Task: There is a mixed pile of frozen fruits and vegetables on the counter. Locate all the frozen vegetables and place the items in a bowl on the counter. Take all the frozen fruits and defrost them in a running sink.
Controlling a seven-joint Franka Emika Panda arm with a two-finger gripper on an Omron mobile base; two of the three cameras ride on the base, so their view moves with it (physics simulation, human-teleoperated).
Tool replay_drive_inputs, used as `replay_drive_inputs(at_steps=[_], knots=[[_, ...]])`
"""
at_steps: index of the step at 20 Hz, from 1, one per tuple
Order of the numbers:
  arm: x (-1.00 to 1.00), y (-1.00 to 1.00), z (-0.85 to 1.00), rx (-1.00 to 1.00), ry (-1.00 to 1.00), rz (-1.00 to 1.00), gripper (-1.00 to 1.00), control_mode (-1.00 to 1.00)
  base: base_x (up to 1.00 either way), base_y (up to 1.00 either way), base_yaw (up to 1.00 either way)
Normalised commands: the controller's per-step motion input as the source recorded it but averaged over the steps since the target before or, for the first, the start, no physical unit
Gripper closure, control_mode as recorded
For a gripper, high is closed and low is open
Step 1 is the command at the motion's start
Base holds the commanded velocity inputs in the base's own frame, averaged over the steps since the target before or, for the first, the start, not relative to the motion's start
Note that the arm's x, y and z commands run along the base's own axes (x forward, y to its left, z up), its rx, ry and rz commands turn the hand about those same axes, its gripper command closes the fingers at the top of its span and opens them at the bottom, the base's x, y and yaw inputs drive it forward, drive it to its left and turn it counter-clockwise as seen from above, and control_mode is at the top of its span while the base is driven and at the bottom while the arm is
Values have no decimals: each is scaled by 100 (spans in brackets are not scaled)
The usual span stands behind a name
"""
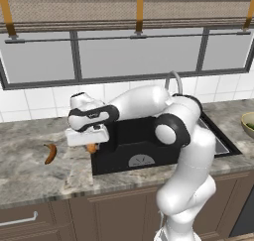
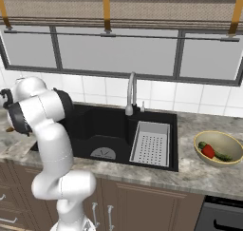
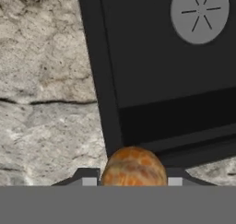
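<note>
Arm bent leftward; fingers [image 3: 133,180] clamped on orange [image 3: 133,167].

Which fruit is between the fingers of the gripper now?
The small orange, round and mottled, by the sink's left edge. The curved banana lies apart on the counter.

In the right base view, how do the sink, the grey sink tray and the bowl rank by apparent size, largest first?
1. sink
2. grey sink tray
3. bowl, close to the tray in width, but smaller overall
</note>
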Motion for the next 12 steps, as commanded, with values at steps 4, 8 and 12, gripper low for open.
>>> replay_drive_inputs(at_steps=[4,8,12], knots=[[59,-86,-15,5,-9,5,100,-100,0,0,0],[75,-78,-26,2,-3,11,100,-100,0,0,0],[63,-59,-27,11,-4,16,100,-100,0,0,0]])
